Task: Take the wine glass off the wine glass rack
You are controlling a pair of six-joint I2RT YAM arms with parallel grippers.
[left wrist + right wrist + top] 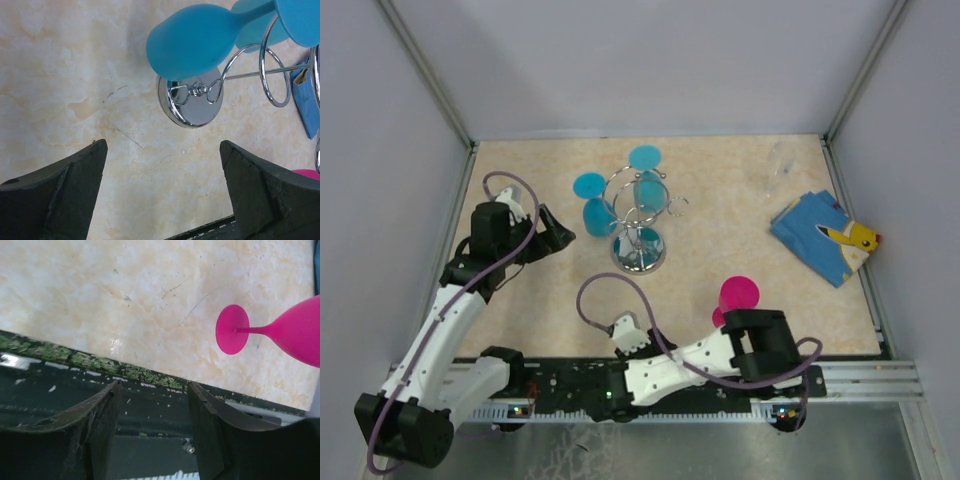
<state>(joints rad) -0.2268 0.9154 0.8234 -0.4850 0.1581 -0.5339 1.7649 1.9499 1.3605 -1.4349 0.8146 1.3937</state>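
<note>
The rack (638,240) stands at the middle of the table (720,200), its round chrome base flat on the top. Two blue glasses hang bowl-down from its loops: the left glass (597,212) on the side toward the left edge, and the far glass (648,188) on the side toward the far edge. The left gripper (162,145) hovers near the left edge, facing the rack with its fingers spread wide and nothing between them, a short way off the left glass. The right gripper (153,386) sits over the near edge, fingers apart and empty. Just beside it, a pink glass (736,298) stands on the table. A blue cloth (820,238) lies by the right edge.
</note>
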